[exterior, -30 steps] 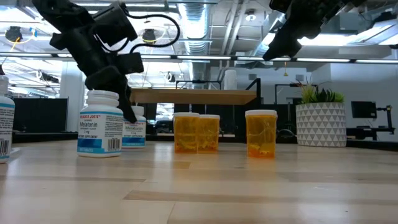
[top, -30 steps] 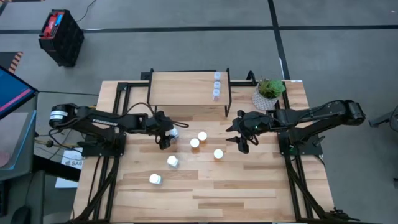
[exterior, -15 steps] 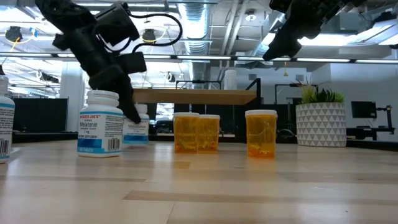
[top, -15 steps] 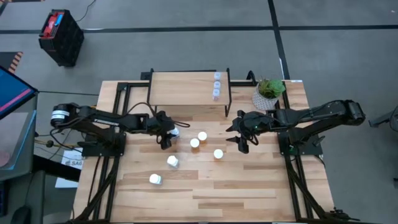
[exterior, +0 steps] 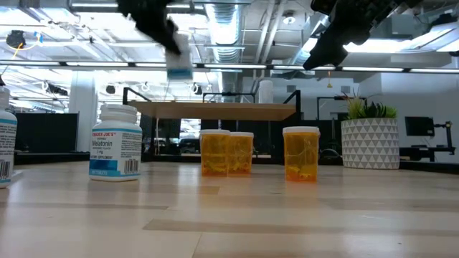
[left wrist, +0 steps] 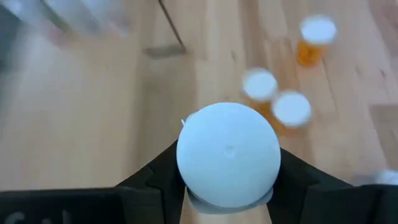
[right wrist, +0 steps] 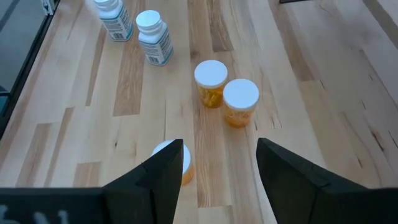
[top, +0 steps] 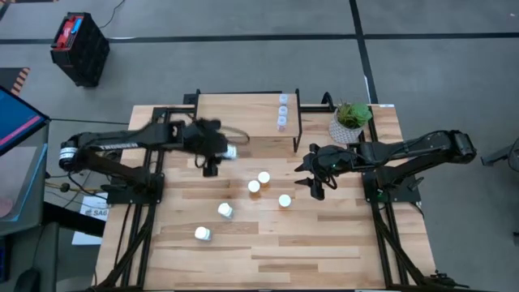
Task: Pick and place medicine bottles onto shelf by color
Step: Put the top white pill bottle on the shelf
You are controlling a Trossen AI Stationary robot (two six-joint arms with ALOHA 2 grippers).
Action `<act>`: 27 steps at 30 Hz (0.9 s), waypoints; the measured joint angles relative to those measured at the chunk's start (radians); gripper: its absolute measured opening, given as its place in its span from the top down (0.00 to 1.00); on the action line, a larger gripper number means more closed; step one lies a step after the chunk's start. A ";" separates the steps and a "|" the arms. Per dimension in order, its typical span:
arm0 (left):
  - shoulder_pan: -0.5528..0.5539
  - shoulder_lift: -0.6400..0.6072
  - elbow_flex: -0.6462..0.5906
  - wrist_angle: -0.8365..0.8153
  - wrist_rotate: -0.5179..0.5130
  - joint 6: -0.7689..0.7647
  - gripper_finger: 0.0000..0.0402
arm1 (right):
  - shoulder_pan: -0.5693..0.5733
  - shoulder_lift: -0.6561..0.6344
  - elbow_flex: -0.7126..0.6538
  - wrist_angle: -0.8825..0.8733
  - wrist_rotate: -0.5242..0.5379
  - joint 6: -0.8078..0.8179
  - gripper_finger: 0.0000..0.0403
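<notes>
1 white bottle [top: 229,152] aloft beside shelf [top: 235,113] edge

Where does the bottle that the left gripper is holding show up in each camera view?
High view: the white bottle sits in the left gripper, by the shelf.
Low view: upper left, lifted above the shelf top.
Left wrist view: its white cap fills the centre, between the fingers.
Right wrist view: not in it.
Shared landmark: the orange bottles.
</notes>
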 joint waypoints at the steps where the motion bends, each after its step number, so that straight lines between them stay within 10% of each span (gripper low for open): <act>1: 0.024 -0.001 0.044 -0.028 -0.006 0.037 0.64 | 0.000 0.000 0.000 0.000 0.000 0.000 0.45; 9: 0.353 0.006 0.238 -0.085 0.003 0.272 0.65 | 0.011 0.000 0.000 -0.001 0.000 0.000 0.45; 17: 0.700 0.108 0.240 -0.077 0.422 0.398 0.65 | 0.037 0.000 0.000 0.000 0.000 0.000 0.45; 27: 0.792 0.257 0.240 -0.074 0.493 0.503 0.63 | 0.037 0.000 0.000 0.001 -0.001 0.037 0.45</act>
